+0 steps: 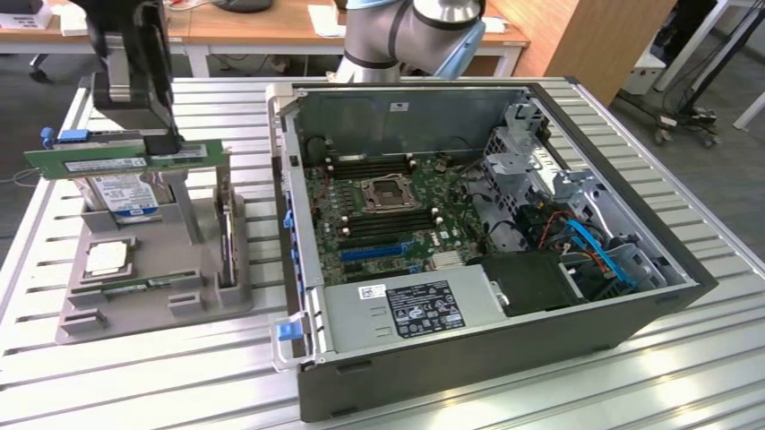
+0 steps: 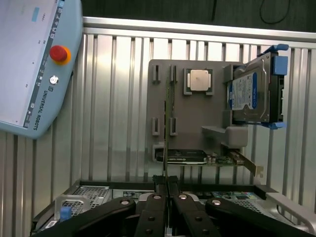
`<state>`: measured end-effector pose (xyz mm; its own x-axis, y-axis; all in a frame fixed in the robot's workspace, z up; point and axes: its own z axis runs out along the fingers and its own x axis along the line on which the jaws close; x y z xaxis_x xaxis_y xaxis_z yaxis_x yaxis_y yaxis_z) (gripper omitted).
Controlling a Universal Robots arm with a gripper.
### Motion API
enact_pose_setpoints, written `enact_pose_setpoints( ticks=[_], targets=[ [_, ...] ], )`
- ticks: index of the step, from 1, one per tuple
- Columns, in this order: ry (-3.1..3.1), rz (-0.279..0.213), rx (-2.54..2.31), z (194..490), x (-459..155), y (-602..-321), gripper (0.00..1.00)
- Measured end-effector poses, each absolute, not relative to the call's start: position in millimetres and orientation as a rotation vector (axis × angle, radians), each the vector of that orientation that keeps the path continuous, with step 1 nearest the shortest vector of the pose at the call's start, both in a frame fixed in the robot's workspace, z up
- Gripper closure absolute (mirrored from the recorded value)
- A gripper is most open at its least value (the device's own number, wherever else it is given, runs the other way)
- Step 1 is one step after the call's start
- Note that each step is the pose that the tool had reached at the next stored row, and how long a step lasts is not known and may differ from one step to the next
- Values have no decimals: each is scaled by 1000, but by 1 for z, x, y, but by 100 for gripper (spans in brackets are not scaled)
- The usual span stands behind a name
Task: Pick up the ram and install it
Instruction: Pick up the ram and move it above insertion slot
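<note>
1. Holding the ram [image 1: 107, 164] by its upper edge, your gripper [image 1: 165, 145] is clamped tight on it.
2. The ram hangs level above the grey rack [image 1: 156, 300], near the drive [image 1: 120, 195].
3. It seems clear of the rack, though you can't be sure.
4. The open case [image 1: 622, 313] sits at the exterior view's right.

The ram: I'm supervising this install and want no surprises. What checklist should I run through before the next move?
1. Ram held by the gripper, jaws shut on it: ok.
2. Ram raised above the grey holder: ok.
3. Computer case open, motherboard exposed: ok.
4. Memory slots beside the processor socket free: ok.
5. Ram over the case: not ok, it hangs over the holder, at the exterior view's left.
</note>
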<state>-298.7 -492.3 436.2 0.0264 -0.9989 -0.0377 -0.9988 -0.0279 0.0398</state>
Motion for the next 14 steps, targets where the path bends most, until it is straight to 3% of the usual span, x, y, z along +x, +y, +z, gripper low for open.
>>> enact_pose_setpoints(
  ticks=[14],
  targets=[
    [-2190,-88,2250,436,-263,-492,89]
  ],
)
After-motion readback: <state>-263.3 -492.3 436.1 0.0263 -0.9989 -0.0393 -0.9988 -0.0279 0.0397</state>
